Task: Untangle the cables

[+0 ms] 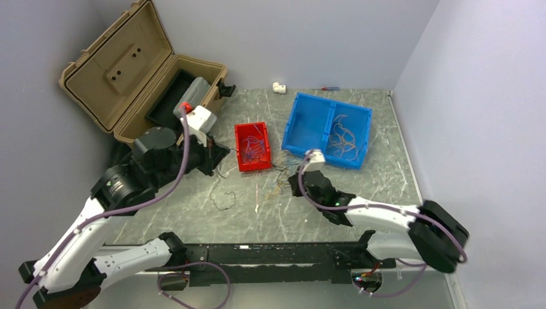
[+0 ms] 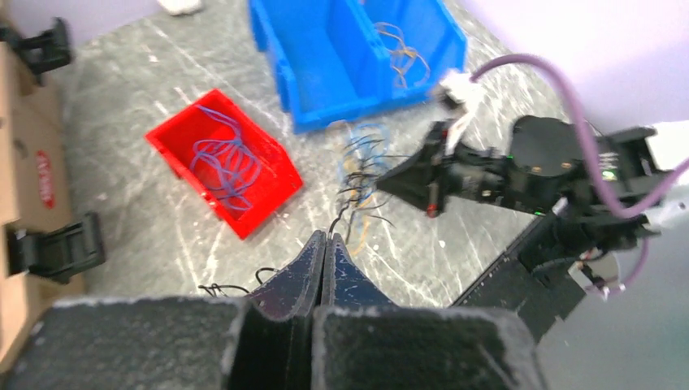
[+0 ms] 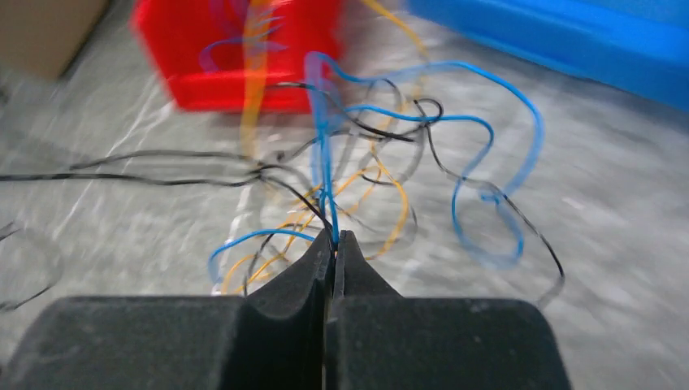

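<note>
**While a knot remains in front of the bins, part of the wire is sorted**

I judge the task partly done. From overhead, the red bin (image 1: 239,149) holds blue and purple loops. The right compartment of the blue bin (image 1: 308,126) holds tan and orange ones, and its left compartment looks bare. What is left is the cables (image 1: 280,175), a tangle of blue, orange and black on the tabletop (image 1: 360,193) just in front of both bins. A loose black loop (image 1: 224,196) also lies apart from them, nearer the arm bases.

Only the right wrist view shows the right claw (image 3: 335,237) pinched tight on a blue strand (image 3: 325,146) that rises from its tips into the tangle. It also shows a black strand (image 3: 122,179) running out to the left. Only the left wrist view shows the left claw (image 2: 325,240) pressed closed, with that black strand apparently starting at its tips. I judge it gripped, though the contact is too fine to confirm.

Neither pinch can be read from above. Only that view, however, places the arms on opposite sides of the tangle and shows the open tan case (image 1: 116,71) at back left.
</note>
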Tool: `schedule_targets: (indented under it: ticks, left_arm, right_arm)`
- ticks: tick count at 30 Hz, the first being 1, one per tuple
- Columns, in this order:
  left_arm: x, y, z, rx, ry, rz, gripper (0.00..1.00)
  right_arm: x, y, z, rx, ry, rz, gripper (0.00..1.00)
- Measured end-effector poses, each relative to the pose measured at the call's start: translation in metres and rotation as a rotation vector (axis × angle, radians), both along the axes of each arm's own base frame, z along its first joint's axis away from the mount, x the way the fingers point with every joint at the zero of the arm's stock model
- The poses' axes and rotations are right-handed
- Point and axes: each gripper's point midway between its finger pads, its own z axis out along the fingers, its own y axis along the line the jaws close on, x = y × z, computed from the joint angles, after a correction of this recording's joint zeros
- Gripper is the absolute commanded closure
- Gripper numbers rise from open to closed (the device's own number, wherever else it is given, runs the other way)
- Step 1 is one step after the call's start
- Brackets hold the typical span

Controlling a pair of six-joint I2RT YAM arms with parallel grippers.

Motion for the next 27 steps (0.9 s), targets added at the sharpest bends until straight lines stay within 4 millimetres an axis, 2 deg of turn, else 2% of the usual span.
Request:
schedule_targets:
  ticks: [3,6,10,12,19,23,27]
  left_arm:
    - [0.003,0.021,0.01,-0.004,-0.022,0.099,1.0]
    - [0.007,0.042,0.009,0.007,-0.024,0.207,1.0]
    - [0.013,0.065,0.001,0.03,-0.008,0.327,1.0]
    - [0.015,0.072,-0.007,0.045,0.006,0.37,1.0]
    - [0.019,0.081,-0.03,0.096,0.054,0.438,1.0]
    - [0.023,0.086,-0.034,0.106,0.061,0.478,1.0]
    - [0.026,0.107,-0.039,0.115,0.082,0.593,1.0]
  right_arm:
    - [0.006,-0.054,0.007,0.045,0.051,-0.263,1.0]
    - [0.009,-0.109,0.019,0.122,0.063,-0.493,1.0]
    - [-0.004,-0.181,0.036,0.265,0.041,-0.785,1.0]
    - [-0.014,-0.206,0.043,0.323,0.019,-0.891,1.0]
    - [-0.041,-0.251,0.036,0.259,0.034,-1.088,1.0]
    - [-0.053,-0.271,0.043,0.232,0.045,-1.21,1.0]
    - [-0.065,-0.289,0.046,0.238,0.04,-1.329,1.0]
